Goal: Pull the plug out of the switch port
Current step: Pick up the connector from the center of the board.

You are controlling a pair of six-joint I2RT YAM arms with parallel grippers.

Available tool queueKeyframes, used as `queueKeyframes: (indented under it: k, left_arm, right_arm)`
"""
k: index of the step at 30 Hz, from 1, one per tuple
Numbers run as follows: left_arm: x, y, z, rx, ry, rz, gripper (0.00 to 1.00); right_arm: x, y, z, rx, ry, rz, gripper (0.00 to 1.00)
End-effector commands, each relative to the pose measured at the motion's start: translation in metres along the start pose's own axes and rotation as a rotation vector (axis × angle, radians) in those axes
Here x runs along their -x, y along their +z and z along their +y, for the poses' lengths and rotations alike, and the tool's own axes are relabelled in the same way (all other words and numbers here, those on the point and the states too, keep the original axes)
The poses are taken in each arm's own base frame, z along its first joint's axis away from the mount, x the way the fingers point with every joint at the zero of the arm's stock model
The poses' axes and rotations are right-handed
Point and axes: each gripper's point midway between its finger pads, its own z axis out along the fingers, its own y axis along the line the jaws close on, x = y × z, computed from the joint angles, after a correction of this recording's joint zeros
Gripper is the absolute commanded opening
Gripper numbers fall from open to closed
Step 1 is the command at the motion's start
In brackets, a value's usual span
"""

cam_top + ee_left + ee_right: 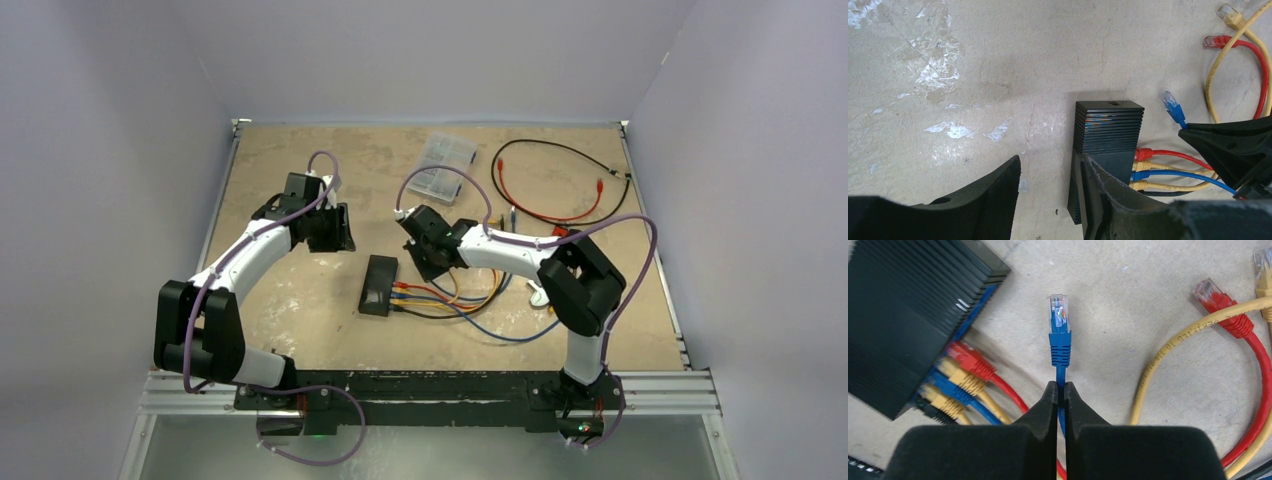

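Evidently the right jaws are pinching shut on the blue cable [1061,374] just behind its blue plug [1058,310], which is lying free of the switch [908,315] and pointing out over the worktop [1128,315]. A row of other plugs [965,375] is sitting in the ports. The left jaws, half-parted and empty, are hovering at the switch, likely to steady it.

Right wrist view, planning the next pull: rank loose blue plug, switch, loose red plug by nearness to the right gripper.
1. loose blue plug, straight ahead of right gripper.
2. switch, left.
3. loose red plug, far right.
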Motion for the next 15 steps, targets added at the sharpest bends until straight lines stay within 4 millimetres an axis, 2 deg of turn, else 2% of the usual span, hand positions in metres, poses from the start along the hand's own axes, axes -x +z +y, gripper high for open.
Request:
queueKeyframes:
  k: [1, 7, 15]
  left_arm:
    - [0.009, -0.004, 0.002, 0.004, 0.015, -0.026, 0.44]
    - [0.009, -0.003, 0.002, 0.006, 0.012, -0.022, 0.44]
    - [0.007, -0.001, 0.002, 0.005, 0.012, -0.012, 0.44]
  right_arm:
    - [0.048, -0.043, 0.022, 0.107, 0.037, -0.136, 0.00]
    - [0.079, -0.075, 0.028, 0.207, 0.077, -0.226, 0.00]
    - [0.103, -0.112, 0.028, 0.357, 0.116, -0.292, 0.00]
